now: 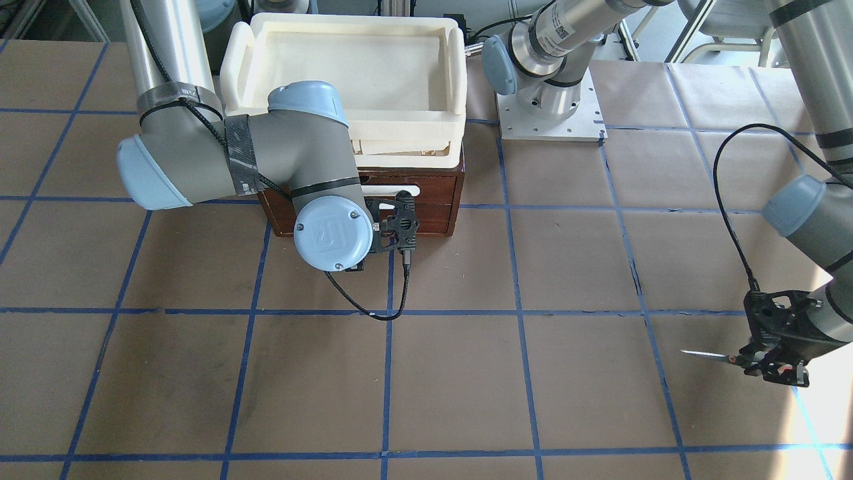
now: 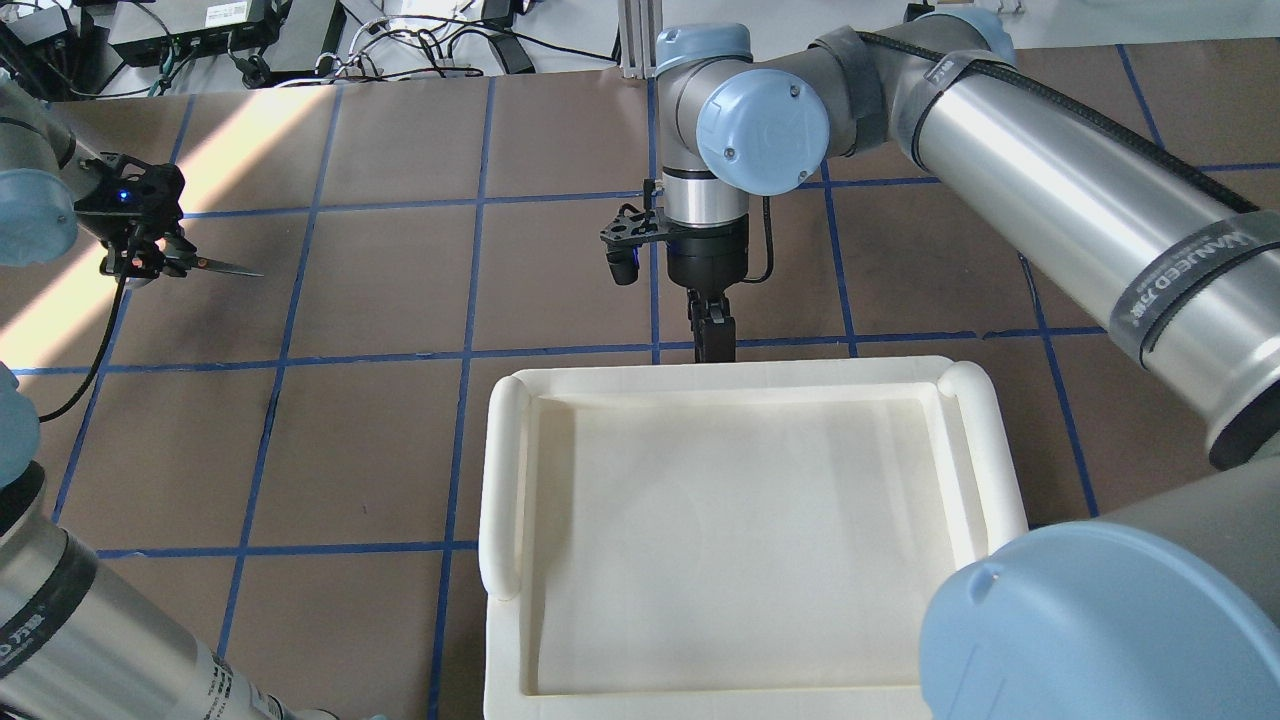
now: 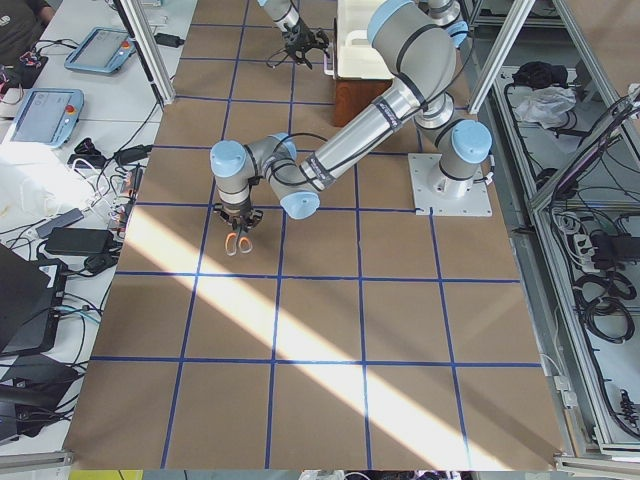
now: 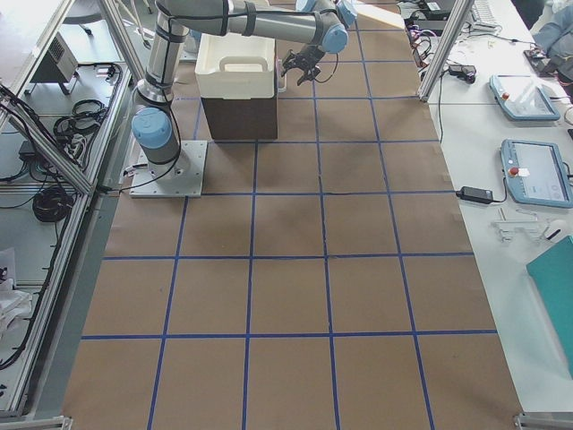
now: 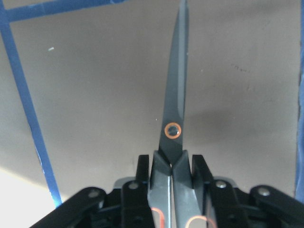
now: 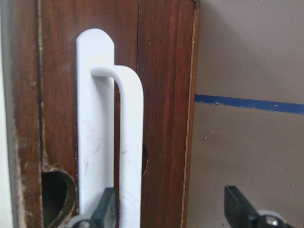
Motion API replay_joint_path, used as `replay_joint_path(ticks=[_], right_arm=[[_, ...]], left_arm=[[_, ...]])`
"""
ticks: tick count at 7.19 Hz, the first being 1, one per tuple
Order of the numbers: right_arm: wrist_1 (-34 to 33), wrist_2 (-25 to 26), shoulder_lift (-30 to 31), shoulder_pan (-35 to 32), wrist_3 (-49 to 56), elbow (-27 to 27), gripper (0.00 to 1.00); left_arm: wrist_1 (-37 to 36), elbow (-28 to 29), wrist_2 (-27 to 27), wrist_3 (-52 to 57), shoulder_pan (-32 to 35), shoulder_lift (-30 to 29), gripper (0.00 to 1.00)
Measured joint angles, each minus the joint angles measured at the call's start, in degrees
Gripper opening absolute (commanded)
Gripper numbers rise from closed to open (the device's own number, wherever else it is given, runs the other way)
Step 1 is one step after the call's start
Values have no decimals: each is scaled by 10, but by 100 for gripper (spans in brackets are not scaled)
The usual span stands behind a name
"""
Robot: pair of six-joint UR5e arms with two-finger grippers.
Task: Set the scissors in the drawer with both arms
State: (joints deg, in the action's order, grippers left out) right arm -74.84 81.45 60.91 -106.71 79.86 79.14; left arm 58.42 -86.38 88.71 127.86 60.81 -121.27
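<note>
Scissors (image 5: 173,118) pinched by left end effector (image 5: 172,167), well apart from the shut drawer (image 6: 164,95); right end effector (image 6: 171,209) spread astride its white handle (image 6: 130,142) (1 finger much nearer): closing askew could lose the grip.

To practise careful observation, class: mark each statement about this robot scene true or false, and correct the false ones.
1. The left gripper grips the scissors. True.
2. The drawer is pulled open. False: it looks closed, front flush.
3. The right gripper is open, the drawer's white handle between its fingers. True.
4. The scissors lie in the cream tray. False: the left gripper holds them, far from it.
5. The scissor blades are spread apart. False: they are closed together.
</note>
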Motion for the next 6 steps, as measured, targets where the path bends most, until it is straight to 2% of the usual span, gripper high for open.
replay_joint_path(ticks=[2, 6], right_arm=[[-5, 0, 0, -1, 0, 4, 46], [-9, 9, 0, 0, 1, -6, 44]], left_arm=[[45, 0, 0, -7, 10, 38, 0], [100, 0, 4, -12, 27, 85, 0]])
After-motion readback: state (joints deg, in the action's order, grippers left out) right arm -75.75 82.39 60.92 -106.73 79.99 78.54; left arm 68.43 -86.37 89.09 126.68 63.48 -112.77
